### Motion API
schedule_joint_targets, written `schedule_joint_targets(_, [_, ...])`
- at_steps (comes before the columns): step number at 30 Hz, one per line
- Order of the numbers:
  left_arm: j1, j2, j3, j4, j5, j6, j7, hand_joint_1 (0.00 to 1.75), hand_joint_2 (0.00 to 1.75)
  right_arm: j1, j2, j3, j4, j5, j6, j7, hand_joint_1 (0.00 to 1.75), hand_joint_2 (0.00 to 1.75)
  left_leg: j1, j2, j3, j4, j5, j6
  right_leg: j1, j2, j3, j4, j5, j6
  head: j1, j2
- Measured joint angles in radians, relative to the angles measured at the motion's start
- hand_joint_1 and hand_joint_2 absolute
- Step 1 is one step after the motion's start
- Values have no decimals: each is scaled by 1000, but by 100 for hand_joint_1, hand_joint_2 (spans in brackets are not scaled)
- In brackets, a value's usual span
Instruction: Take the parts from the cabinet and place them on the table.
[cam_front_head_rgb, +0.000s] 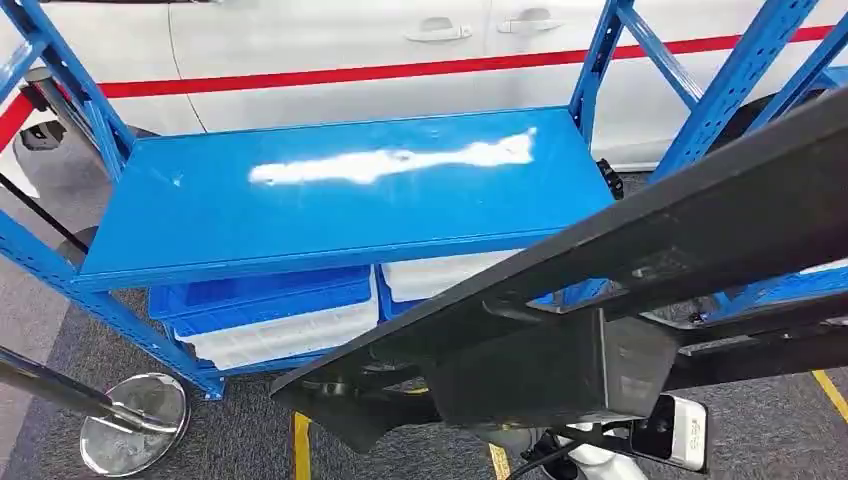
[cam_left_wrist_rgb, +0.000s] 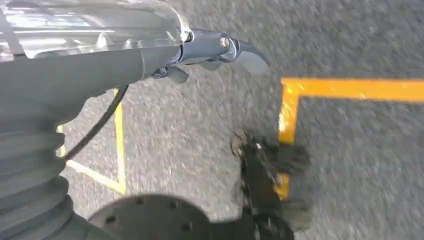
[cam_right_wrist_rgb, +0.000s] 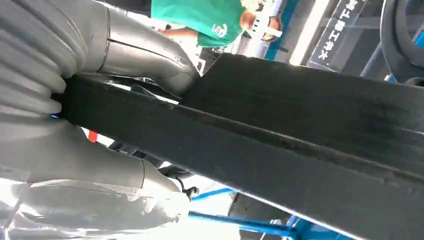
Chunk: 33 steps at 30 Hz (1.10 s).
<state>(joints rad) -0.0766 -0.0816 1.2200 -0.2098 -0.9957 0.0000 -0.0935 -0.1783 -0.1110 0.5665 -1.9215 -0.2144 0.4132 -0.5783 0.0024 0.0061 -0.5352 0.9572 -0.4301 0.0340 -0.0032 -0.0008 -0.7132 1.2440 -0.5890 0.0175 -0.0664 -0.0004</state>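
Long black moulded plastic part (cam_front_head_rgb: 640, 240) lies diagonally across the head view, rising from lower left to upper right, in front of the blue steel shelving cabinet (cam_front_head_rgb: 340, 200); it is clear of the cabinet's glossy blue shelf and is not resting on any worktop; right hand (cam_right_wrist_rgb: 125, 125) grips this part, grey thumb on one side and the remaining fingers on the other, the part passing through the hand and beyond; left hand (cam_left_wrist_rgb: 215, 52) hangs above grey carpeted floor (cam_left_wrist_rgb: 350, 165) marked with yellow tape lines (cam_left_wrist_rgb: 345, 90), holding nothing, its dark fingers partly curled, and whether they are spread or closed cannot be told; blue and white plastic bins (cam_front_head_rgb: 280, 315) sit on the lower cabinet level; a white car body with a red stripe (cam_front_head_rgb: 330, 50) stands behind the cabinet; a chrome stanchion base (cam_front_head_rgb: 135, 420) stands on the floor at lower left; a person in a green shirt (cam_right_wrist_rgb: 205, 20) appears in the right wrist view.
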Motion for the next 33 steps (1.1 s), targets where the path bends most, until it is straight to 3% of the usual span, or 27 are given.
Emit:
schedule_joint_targets(1, [0, 2, 0, -1, -2, 0, 0, 0, 175, 12, -4, -5, -3, -6, 5, 0, 173, 175, 0, 0, -18, 2, 12, -2, -4, 0, -8, 60, -8, 5, 0, 0])
schedule_joint_targets(3, [2, 6, 0, -1, -3, -2, -1, 0, 175, 35, -14, -13, -5, -10, 11, -3, 173, 175, 2, 1, -54, 10, 33, -8, -12, 0, 33, 55, 53, 12, 0, 0])
schedule_joint_targets(4, [2, 8, 0, -1, -5, -5, -2, 0, 175, 49, -18, -18, -7, -6, 16, -14, 173, 175, 4, 1, -73, 16, 43, -12, -15, -1, 83, -8, 91, 15, 0, 0])
schedule_joint_targets(5, [2, 9, -1, -2, -11, -7, -2, 0, 175, 64, -20, -23, -10, 1, 19, -27, 173, 175, 6, 0, -91, 25, 52, -17, -19, -1, 152, -100, 105, 17, 0, 0])
schedule_joint_targets(6, [2, 15, -2, -3, -20, -8, -2, 0, 175, 77, -21, -26, -14, 10, 24, -33, 173, 175, 5, -2, -104, 36, 57, -23, -21, 0, 229, -201, 72, 16, 0, 0])
schedule_joint_targets(7, [4, 16, -3, -4, -23, -9, -2, 0, 175, 85, -22, -27, -17, 20, 26, -34, 173, 175, 3, -3, -113, 47, 61, -29, -13, 3, 261, -273, 42, 7, 0, 0])
schedule_joint_targets(10, [5, 27, -4, -5, -24, -13, -3, 0, 175, 114, -24, -31, -19, 28, 25, -35, 173, 175, 6, -4, -113, 37, 89, -53, -4, 7, 240, -249, 61, -20, -1, 0])
schedule_joint_targets(11, [7, 32, -4, -6, -24, -13, -3, 0, 175, 118, -24, -32, -19, 31, 25, -35, 173, 175, 9, -6, -118, 39, 94, -60, -13, 4, 230, -258, 78, -33, -2, 0])
schedule_joint_targets(12, [7, 35, -5, -6, -26, -13, -3, 0, 175, 120, -24, -32, -19, 31, 25, -35, 173, 175, 12, -6, -133, 63, 45, -61, -10, 0, 215, -258, 91, -44, -2, 0])
schedule_joint_targets(14, [8, 38, -5, -6, -27, -14, -3, 0, 175, 127, -24, -32, -21, 31, 25, -35, 173, 175, 14, -6, -167, 188, -91, -67, -6, 0, 186, -257, 117, -51, -2, 0])
schedule_joint_targets(15, [7, 40, -6, -6, -27, -15, -3, 0, 175, 129, -24, -32, -21, 31, 25, -35, 173, 175, 14, -6, -182, 265, -139, -70, -3, -1, 170, -256, 130, -53, -2, 0])
schedule_joint_targets(16, [7, 41, -8, -6, -27, -16, -3, 0, 175, 131, -24, -32, -21, 31, 25, -35, 173, 175, 14, -6, -192, 336, -157, -72, 1, -2, 153, -254, 143, -54, -2, 0])
schedule_joint_targets(17, [7, 42, -8, -6, -27, -16, -3, 0, 175, 133, -25, -32, -21, 31, 25, -35, 173, 175, 14, -6, -186, 373, -142, -71, 4, -3, 135, -252, 155, -54, -2, 0])
schedule_joint_targets(18, [7, 42, -8, -6, -29, -16, -3, 0, 175, 134, -25, -32, -21, 31, 25, -35, 173, 175, 14, -6, -160, 366, -105, -69, 7, -4, 116, -250, 167, -53, -2, 0])
schedule_joint_targets(19, [7, 43, -9, -6, -31, -16, -5, 0, 175, 135, -25, -32, -21, 31, 24, -35, 173, 175, 14, -6, -118, 321, -68, -64, 10, -4, 100, -249, 179, -52, -2, 0])
schedule_joint_targets(20, [6, 44, -10, -7, -33, -16, -8, 0, 175, 135, -25, -32, -21, 31, 22, -35, 173, 175, 13, -6, -53, 239, -47, -56, 12, -3, 84, -248, 191, -51, -2, 0])
schedule_joint_targets(21, [4, 47, -11, -8, -33, -16, -10, 0, 175, 135, -25, -32, -21, 31, 20, -35, 173, 175, 10, -7, 24, 142, -60, -47, 13, -3, 77, -245, 202, -50, -2, 0])
schedule_joint_targets(22, [1, 52, -13, -9, -32, -14, -11, 0, 175, 134, -25, -32, -21, 27, 21, -36, 173, 175, 2, -6, 110, 28, -106, -38, 19, -2, 71, -244, 209, -44, -2, 0])
schedule_joint_targets(23, [0, 54, -13, -10, -30, -8, -16, 0, 175, 133, -26, -32, -20, 21, 24, -38, 173, 175, 0, -6, 122, -6, -116, -38, 16, -6, 75, -244, 218, -38, -1, 0])
schedule_joint_targets(25, [0, 57, -13, -11, -25, -1, -27, 0, 175, 123, -27, -29, -14, 13, 29, -42, 173, 175, -9, -7, 113, -3, -101, -28, 7, -9, 77, -251, 237, -27, -1, 0])
schedule_joint_targets(26, [4, 59, -13, -12, -22, 0, -36, 0, 175, 119, -29, -26, -9, 13, 29, -43, 173, 175, -4, -6, 105, -13, -81, -20, 11, -7, 71, -253, 247, -19, 0, 0])
schedule_joint_targets(27, [2, 59, -13, -13, -23, 0, -44, 0, 175, 118, -32, -25, -3, 13, 28, -44, 173, 175, -2, 3, 94, -15, -67, -14, 4, -2, 62, -239, 215, -15, -1, 0])
schedule_joint_targets(28, [2, 61, -13, -13, -24, -1, -52, 0, 175, 118, -34, -25, 0, 16, 26, -44, 173, 175, -2, 3, 77, -14, -56, -4, 4, -1, 46, -201, 153, -12, 0, 0])
schedule_joint_targets(30, [4, 66, -15, -15, -36, -9, -64, 0, 175, 120, -42, -25, 3, 25, 27, -45, 173, 175, -3, 3, 45, -12, -34, -2, -1, -1, 11, -57, 28, -4, -1, 0])
schedule_joint_targets(31, [5, 68, -18, -15, -42, -10, -69, 0, 175, 122, -45, -27, 3, 28, 31, -45, 173, 175, -4, 3, 29, -11, -22, -3, -2, -1, -7, 24, 4, 0, -1, 0])
schedule_joint_targets(32, [4, 69, -19, -15, -44, -12, -72, 0, 175, 125, -48, -31, 3, 31, 35, -45, 173, 175, -4, 3, 11, -8, -11, -5, -3, -1, -14, 75, 20, 3, -1, 0])
schedule_joint_targets(33, [4, 71, -19, -15, -45, -12, -72, 0, 175, 129, -50, -36, 3, 32, 42, -45, 173, 175, -3, 3, -7, -4, -2, -8, -5, -1, -4, 88, 68, 4, -1, 0])
